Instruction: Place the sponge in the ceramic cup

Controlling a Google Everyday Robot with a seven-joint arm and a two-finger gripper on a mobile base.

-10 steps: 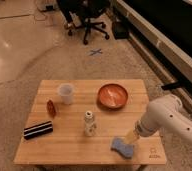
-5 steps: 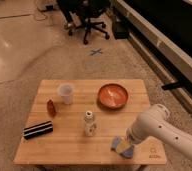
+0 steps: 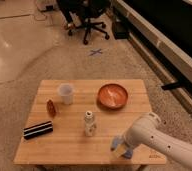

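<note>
Presently the sponge point(image 3: 116, 144) lies lower right, well apart from the ceramic cup point(image 3: 65, 93) upper left; the gripper point(image 3: 121, 148) hangs over it, jaws wide. Judged soft and light: pinch across its width.

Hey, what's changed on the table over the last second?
The arm swung in from the right and brought the tool, open, down over the sponge at the table's front right, partly hiding it. No grip shows yet. The sponge, ceramic cup, bowl, bottle and striped block stayed put.
</note>
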